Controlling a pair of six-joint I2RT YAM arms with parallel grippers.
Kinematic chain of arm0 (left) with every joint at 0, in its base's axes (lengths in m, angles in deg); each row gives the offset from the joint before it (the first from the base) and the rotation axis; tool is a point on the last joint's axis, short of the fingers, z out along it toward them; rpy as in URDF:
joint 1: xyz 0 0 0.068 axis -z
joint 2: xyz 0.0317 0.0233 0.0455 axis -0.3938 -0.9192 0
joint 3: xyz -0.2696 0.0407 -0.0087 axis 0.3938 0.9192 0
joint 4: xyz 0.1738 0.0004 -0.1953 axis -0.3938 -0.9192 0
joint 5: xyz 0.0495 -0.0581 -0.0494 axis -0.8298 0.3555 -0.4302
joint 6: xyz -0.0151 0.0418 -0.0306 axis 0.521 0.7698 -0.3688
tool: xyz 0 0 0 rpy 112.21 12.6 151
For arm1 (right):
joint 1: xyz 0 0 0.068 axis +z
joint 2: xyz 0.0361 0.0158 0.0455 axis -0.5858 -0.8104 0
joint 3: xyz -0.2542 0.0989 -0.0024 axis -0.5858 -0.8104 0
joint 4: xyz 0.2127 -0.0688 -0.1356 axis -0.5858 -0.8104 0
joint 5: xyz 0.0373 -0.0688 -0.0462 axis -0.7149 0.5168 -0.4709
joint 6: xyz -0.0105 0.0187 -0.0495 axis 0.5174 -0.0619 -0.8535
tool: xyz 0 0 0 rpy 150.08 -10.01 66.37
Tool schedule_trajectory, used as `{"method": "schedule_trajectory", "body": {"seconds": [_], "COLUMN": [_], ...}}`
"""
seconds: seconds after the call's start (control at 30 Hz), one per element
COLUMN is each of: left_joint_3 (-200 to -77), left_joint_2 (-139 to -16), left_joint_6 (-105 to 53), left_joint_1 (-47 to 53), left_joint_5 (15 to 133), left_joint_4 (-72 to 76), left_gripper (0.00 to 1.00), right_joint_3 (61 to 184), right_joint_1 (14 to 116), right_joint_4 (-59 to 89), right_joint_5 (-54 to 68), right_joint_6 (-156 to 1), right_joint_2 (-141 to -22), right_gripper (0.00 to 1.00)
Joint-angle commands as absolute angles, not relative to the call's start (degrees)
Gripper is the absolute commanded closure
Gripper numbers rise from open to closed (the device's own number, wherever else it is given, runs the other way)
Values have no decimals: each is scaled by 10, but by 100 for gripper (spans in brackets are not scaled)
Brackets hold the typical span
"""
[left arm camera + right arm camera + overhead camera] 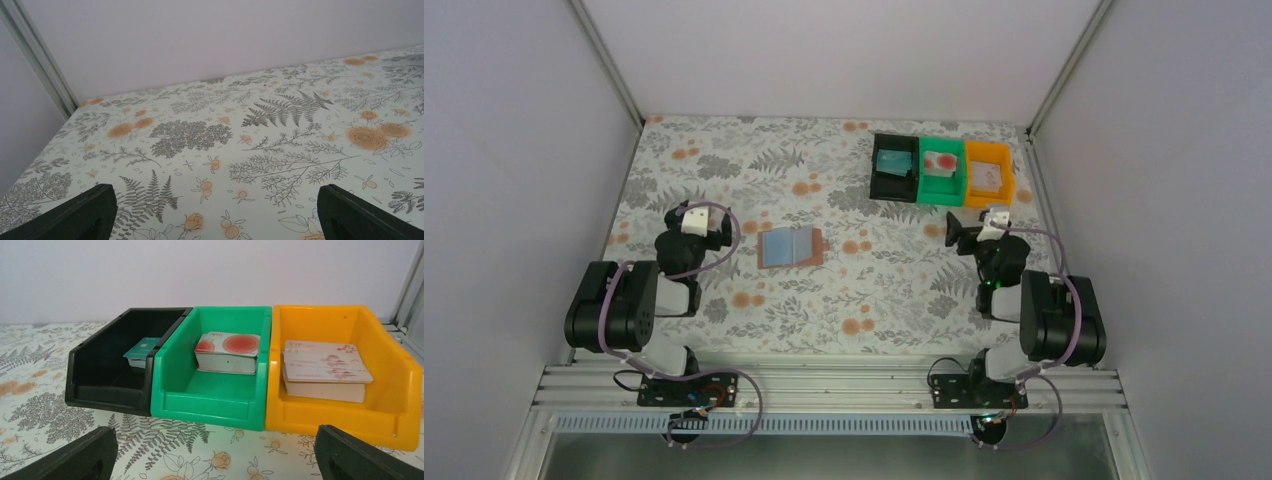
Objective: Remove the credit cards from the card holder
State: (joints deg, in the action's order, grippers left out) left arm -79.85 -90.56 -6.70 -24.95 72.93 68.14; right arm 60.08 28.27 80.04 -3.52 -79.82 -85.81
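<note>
Left gripper (215, 222) and right gripper (217, 462) both wide, empty. Wallet (790, 246) lies open on table (724, 160), nearer left gripper; cards inside too small to tell. Risk: soft wallet slides or lifts with cards unless other gripper pins it.

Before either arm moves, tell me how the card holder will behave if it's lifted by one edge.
The card holder lies open and flat, with a centre fold, so it will probably hinge and droop rather than stay stiff. It looks thin and small, so likely light. Pushed, it would probably slide on the table, not tip or roll.
</note>
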Motion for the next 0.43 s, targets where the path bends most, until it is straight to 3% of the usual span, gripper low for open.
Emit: {"method": "schedule_trajectory", "body": {"seconds": [0.0, 0.4], "left_joint_3": [-802, -809], "left_joint_2": [-907, -907], "left_joint_6": [-62, -75], "left_joint_1": [-251, -251], "left_joint_5": [730, 697], "left_joint_4": [712, 700], "left_gripper": [0, 0], "right_joint_3": [619, 625], "right_joint_1": [297, 298], "right_joint_4": [837, 832], "right_joint_5": [-8, -5], "right_joint_6": [-818, -818], "right_joint_2": [-871, -873], "right_gripper": [0, 0]}}
